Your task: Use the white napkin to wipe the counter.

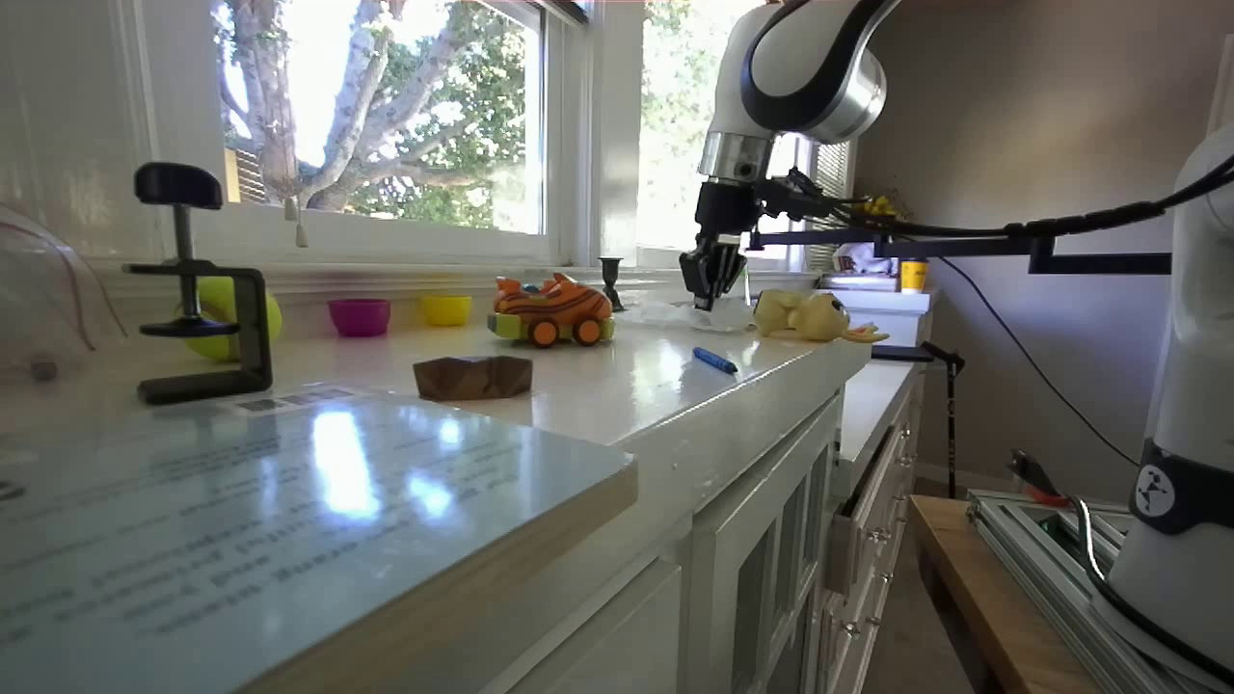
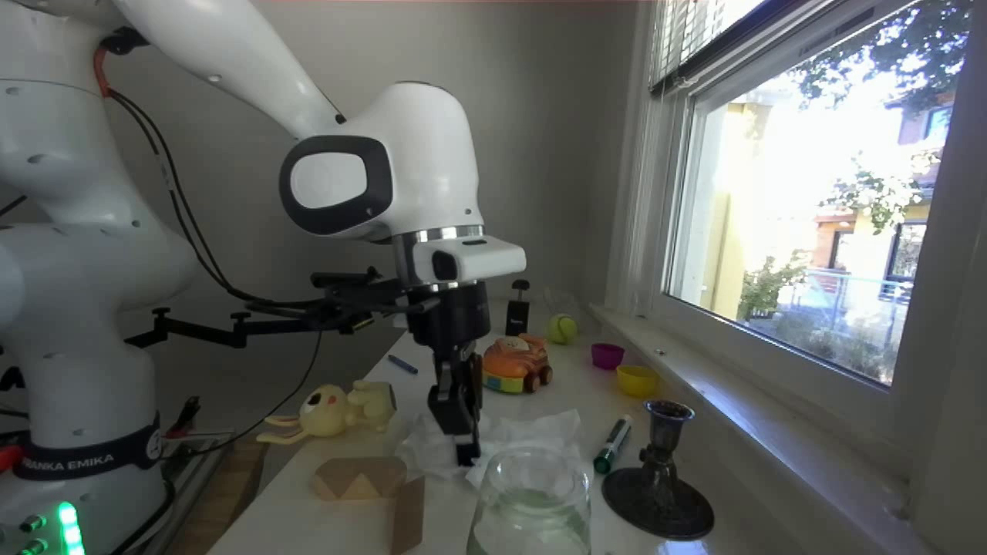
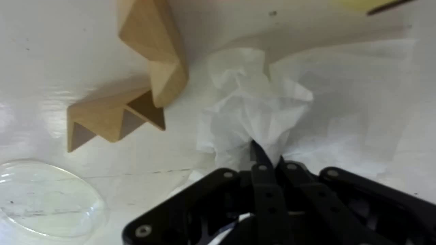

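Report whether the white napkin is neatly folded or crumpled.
Crumpled: in the wrist view, the white napkin shows uneven creases and bunches up at the gripper.

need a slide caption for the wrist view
Gripper pinching a crumpled white napkin on the white counter, near two folded tan cardboard-like pieces and a clear glass jar.

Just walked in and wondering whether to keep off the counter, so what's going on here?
A robot arm is pinching a crumpled white napkin in its claw, low at the counter. It is probably wiping or about to wipe, though I can't tell motion from this moment. A clear jar, a yellow toy bunny and an orange toy car are also on the counter, none of them in the claw.
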`<state>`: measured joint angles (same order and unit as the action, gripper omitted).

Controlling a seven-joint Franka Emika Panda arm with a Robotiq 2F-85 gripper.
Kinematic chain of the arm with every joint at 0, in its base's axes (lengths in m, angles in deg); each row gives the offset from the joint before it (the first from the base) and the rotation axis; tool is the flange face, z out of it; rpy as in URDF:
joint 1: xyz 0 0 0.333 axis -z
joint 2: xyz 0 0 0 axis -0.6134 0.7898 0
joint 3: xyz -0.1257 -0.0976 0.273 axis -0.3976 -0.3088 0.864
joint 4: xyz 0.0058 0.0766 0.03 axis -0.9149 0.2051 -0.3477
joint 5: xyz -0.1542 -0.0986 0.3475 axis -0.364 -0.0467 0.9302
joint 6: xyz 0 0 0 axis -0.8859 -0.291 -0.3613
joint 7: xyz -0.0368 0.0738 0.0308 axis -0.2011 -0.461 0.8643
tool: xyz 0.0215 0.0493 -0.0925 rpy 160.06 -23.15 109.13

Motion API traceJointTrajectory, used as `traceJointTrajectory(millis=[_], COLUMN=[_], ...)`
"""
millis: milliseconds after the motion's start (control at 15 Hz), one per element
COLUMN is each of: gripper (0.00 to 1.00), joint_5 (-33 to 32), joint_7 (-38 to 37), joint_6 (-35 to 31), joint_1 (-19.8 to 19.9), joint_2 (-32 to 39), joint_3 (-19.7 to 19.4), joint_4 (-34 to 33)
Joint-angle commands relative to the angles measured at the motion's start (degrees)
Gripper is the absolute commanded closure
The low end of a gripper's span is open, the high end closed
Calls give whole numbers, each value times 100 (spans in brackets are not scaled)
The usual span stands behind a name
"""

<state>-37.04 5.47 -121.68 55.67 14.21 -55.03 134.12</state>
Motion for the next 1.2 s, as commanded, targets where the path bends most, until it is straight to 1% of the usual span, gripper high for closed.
traceJointTrajectory(millis=[0,267,533,733,867,1133], gripper=[100,100,100,100,100,100], joint_5=[-293,-123,26,63,46,-188], joint_7=[-201,-46,89,128,131,-30], joint_6=[21,16,2,-17,-4,49], joint_1=[173,-111,-490,-692,-733,-450], joint_2=[-33,-120,-159,-145,-131,-128], joint_3=[16,181,378,452,449,329], joint_4=[99,187,222,207,193,237])
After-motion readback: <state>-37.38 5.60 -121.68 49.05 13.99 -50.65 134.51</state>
